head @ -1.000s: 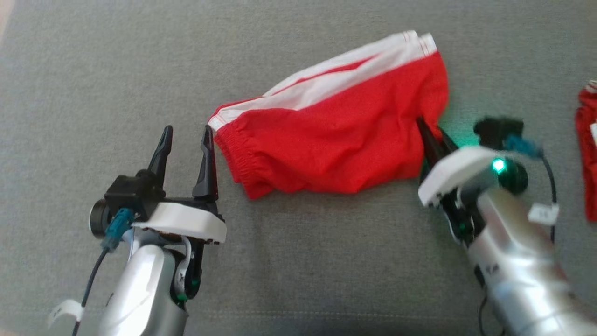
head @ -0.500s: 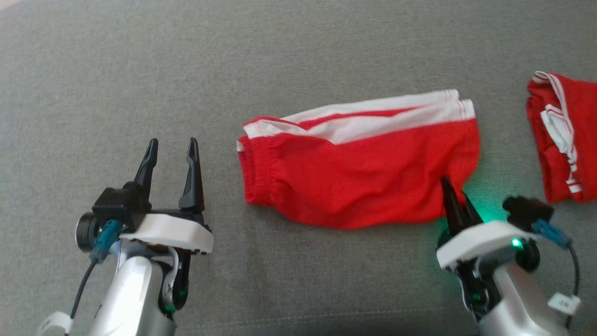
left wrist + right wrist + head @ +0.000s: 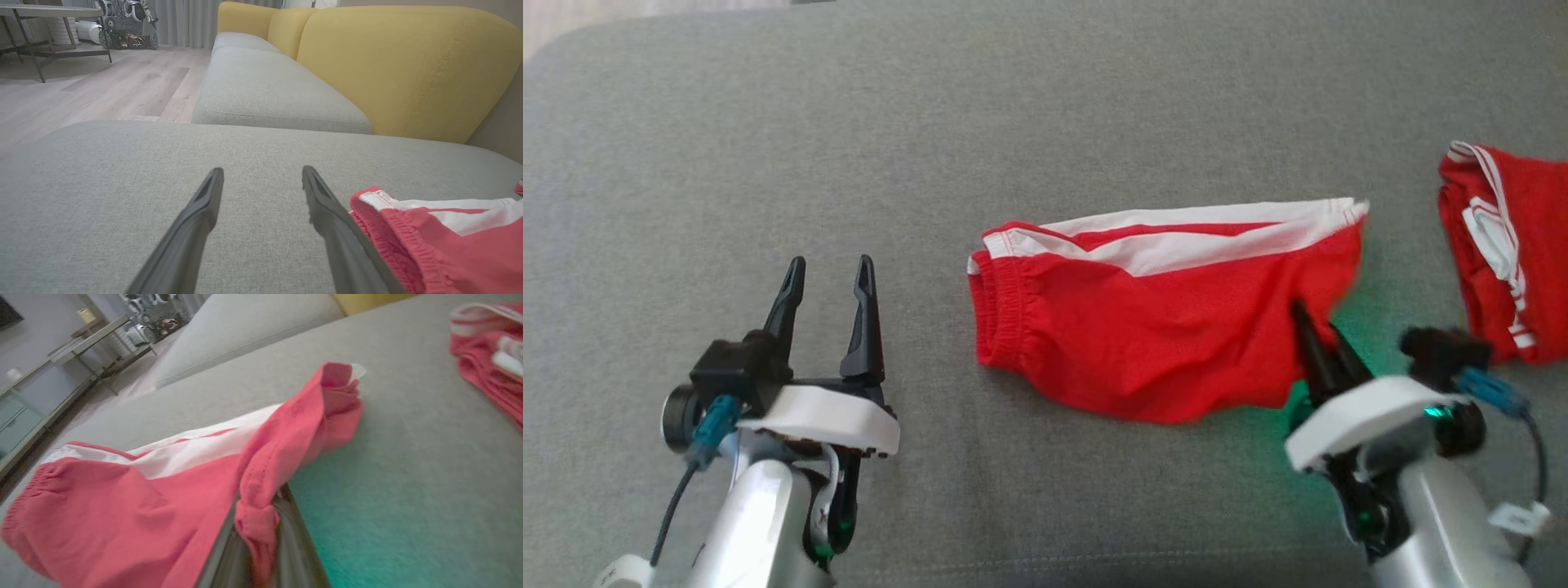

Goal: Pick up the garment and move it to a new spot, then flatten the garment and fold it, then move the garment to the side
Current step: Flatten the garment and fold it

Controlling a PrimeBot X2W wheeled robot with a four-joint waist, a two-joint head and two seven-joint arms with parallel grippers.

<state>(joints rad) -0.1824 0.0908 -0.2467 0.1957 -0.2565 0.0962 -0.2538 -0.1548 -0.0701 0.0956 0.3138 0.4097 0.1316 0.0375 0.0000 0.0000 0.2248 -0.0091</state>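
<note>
One pair of red fabric shorts with white side stripes (image 3: 1160, 327) lies lengthwise near the middle of a wide grey woven cushion (image 3: 768, 147), elastic waistband toward the robot's left, leg hems toward its right. The two stripes sit one over the other, so the shorts look doubled leg over leg, though wrinkled and not truly flat.

The right gripper (image 3: 1313, 322) is closed narrow on a bunched tuft of red cloth at the lower hem corner, and the right wrist view shows that corner lifted off the cushion. The left gripper (image 3: 831, 261) hangs with its fingers spread wide, holding nothing, near the waistband but clear of it.

By my reading the fold is at least partly made and a one-handed drag is in hand. Whether this is the first relocation or the last move aside, I cannot tell; smoothing may remain.

A second red and white garment (image 3: 1494, 253) lies bundled at the cushion's far right edge, apart from the shorts. Beyond stand a sofa's mustard-yellow padded backrest (image 3: 408, 61), pale wood plank flooring (image 3: 102, 90) and a metal-legged table (image 3: 32, 45).
</note>
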